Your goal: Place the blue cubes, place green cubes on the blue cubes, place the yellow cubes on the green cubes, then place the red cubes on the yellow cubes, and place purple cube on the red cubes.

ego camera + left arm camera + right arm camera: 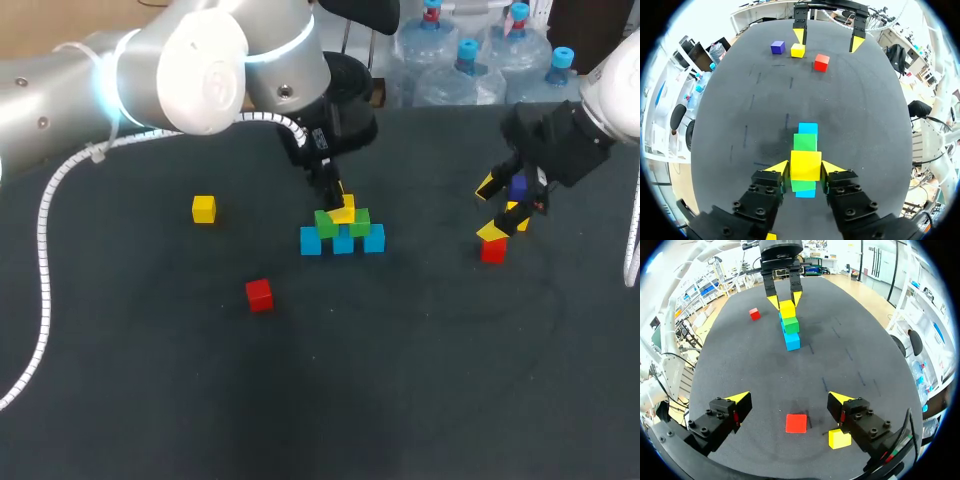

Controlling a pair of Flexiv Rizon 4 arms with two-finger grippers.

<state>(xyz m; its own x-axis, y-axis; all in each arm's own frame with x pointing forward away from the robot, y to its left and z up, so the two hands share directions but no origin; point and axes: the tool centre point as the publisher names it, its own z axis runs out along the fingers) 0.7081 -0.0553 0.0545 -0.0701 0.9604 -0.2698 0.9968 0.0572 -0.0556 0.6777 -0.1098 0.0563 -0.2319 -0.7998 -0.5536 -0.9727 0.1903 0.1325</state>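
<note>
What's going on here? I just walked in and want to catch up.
The left arm's fingers are closed on a yellow cube, holding it over two green cubes that sit on three blue cubes. The right arm's fingers hang open above a red cube, with a second yellow cube and a purple cube nearby. Another yellow cube and another red cube lie loose on the dark table.

The dark table [150,400] holds blue cubes [311,241], red cubes [259,294], yellow cubes [204,208] and a purple cube [777,47].
</note>
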